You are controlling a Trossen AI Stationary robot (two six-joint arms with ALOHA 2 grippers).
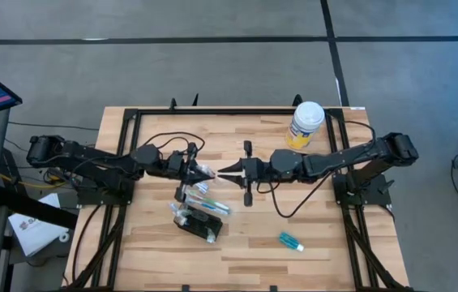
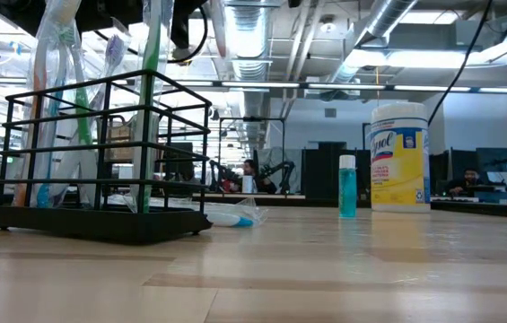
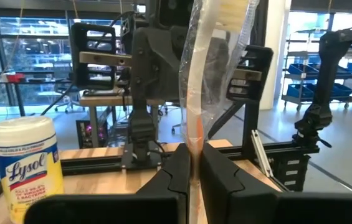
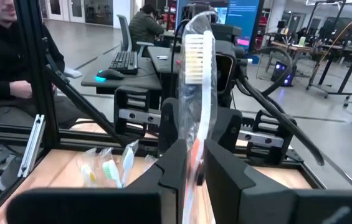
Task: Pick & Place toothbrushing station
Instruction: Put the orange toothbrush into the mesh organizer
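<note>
High view shows you both grippers meeting mid-frame: left gripper (image 1: 209, 172) clamps the wrapped toothbrush (image 4: 195, 74), right gripper still part open around it, above the black toothbrushing station (image 1: 199, 221).

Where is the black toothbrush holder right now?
In the high view the toothbrush holder stands on the table's left-centre, just in front of the left gripper, with a loose wrapped toothbrush beside it.

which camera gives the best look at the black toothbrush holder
The low view: the toothbrush holder stands close, a black wire rack with wrapped brushes upright in it. The high view shows only its top. The right wrist view catches just brush tips; the left wrist view misses it.
</note>
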